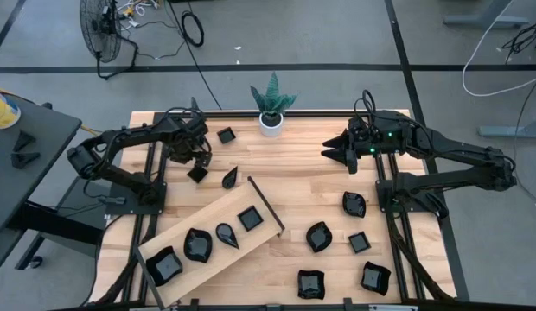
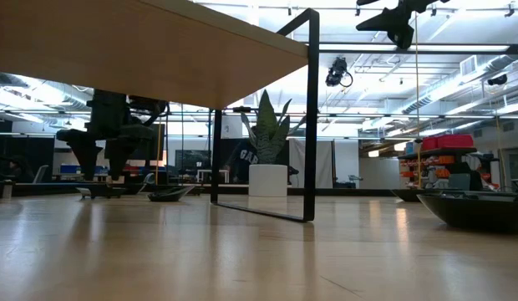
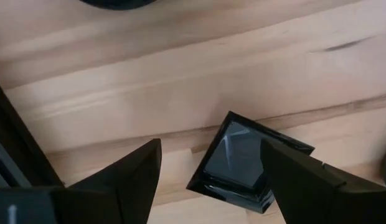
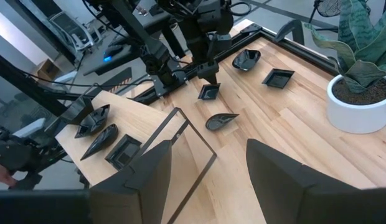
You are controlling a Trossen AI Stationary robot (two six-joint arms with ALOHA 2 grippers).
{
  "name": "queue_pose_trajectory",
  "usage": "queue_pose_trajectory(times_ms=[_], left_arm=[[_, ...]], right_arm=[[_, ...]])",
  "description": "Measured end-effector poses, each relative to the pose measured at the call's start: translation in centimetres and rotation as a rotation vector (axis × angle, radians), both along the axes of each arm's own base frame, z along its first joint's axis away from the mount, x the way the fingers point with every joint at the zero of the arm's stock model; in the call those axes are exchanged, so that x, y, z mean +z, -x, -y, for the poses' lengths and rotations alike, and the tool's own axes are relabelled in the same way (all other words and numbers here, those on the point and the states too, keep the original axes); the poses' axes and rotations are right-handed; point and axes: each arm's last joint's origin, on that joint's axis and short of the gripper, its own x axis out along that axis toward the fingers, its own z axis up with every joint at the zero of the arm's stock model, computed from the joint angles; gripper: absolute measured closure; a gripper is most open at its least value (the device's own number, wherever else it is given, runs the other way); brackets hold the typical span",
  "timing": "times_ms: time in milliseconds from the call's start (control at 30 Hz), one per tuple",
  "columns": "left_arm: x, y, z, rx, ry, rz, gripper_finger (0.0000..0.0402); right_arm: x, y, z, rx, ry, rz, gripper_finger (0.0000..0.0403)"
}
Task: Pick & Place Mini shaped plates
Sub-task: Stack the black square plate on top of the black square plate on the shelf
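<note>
The mini shaped plates are small glossy black dishes. Several lie on the raised wooden board (image 1: 212, 238), and more are scattered over the table. My left gripper (image 1: 199, 162) points straight down, open, just over a square plate (image 3: 240, 163) that lies flat on the table. The plate sits between the fingers, closer to one fingertip (image 3: 286, 168). In the low view the fingers (image 2: 85, 159) hang a little above that plate (image 2: 100, 191). My right gripper (image 1: 330, 151) waits open, raised above the table's far right, with nothing between its fingers.
A teardrop plate (image 1: 230, 178) lies just right of the square one, and another square plate (image 1: 225, 135) lies farther back. A white pot with a green plant (image 1: 271, 123) stands at the far edge. The board's black metal leg frame (image 2: 312, 117) stands nearby. Loose plates (image 1: 318, 236) cover the near right.
</note>
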Motion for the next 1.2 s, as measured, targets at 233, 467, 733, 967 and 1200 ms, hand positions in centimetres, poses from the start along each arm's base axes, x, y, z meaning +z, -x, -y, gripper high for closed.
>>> queue_pose_trajectory(times_ms=[233, 467, 733, 967, 1200], left_arm=[[0.0, 0.0, 0.0, -0.010, -0.002, 0.001, 0.0147], [0.0, -0.1, 0.1, 0.005, 0.016, 0.017, 0.0183], [0.0, -0.8, 0.8, 0.045, 0.013, 0.013, 0.0190], [0.0, -1.2, 1.3, 0.238, 0.050, 0.033, 0.0190], [0.0, -1.2, 1.3, 0.145, 0.013, 0.013, 0.0191]], right_arm=[[0.0, 0.0, 0.0, 0.002, 0.004, -0.001, 0.0193], [0.0, 0.0, 0.0, 0.009, 0.024, -0.003, 0.0193], [0.0, 0.0, 0.0, 0.010, 0.024, -0.003, 0.0193], [0.0, 0.0, 0.0, 0.019, 0.048, -0.005, 0.0193], [0.0, 0.0, 0.0, 0.029, 0.053, -0.004, 0.0193]])
